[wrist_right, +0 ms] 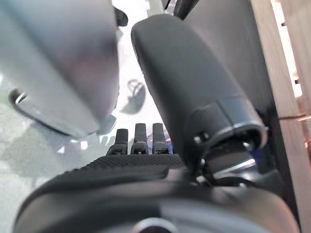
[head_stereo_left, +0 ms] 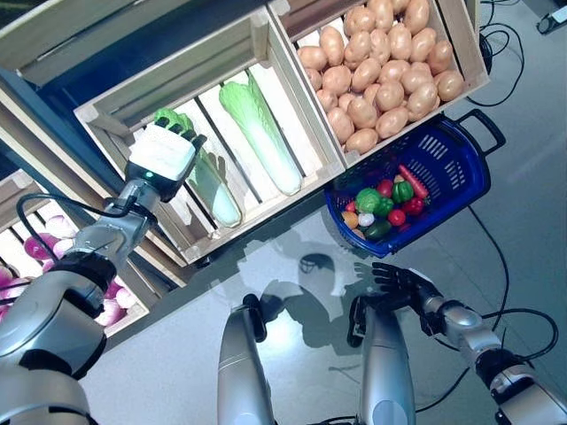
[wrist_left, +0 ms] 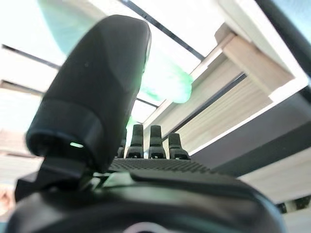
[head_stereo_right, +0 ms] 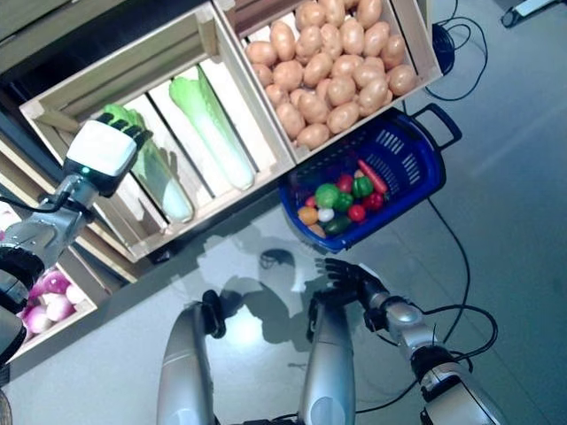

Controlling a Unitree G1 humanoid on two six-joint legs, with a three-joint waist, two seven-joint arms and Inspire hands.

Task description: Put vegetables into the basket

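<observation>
Two long napa cabbages lie in a slatted wooden crate (head_stereo_left: 115,111). My left hand (head_stereo_left: 164,152) hovers over the leafy top of the left cabbage (head_stereo_left: 213,190), fingers straight, open and holding nothing. In the left wrist view, the cabbage's green leaves (wrist_left: 165,80) show just past the fingers (wrist_left: 155,141). The other cabbage (head_stereo_left: 263,137) lies to its right. The blue basket (head_stereo_left: 447,159) stands on the floor at the right and holds several small red, green, orange and white vegetables (head_stereo_left: 383,205). My right hand (head_stereo_left: 403,283) hangs open and empty below the basket.
A crate of potatoes (head_stereo_left: 381,62) sits behind the basket, touching its rim. A crate of purple onions (head_stereo_left: 35,248) shows at the lower left. The basket's black handle (head_stereo_left: 485,128) sticks out to the right. Grey floor (head_stereo_left: 523,221) spreads around the basket.
</observation>
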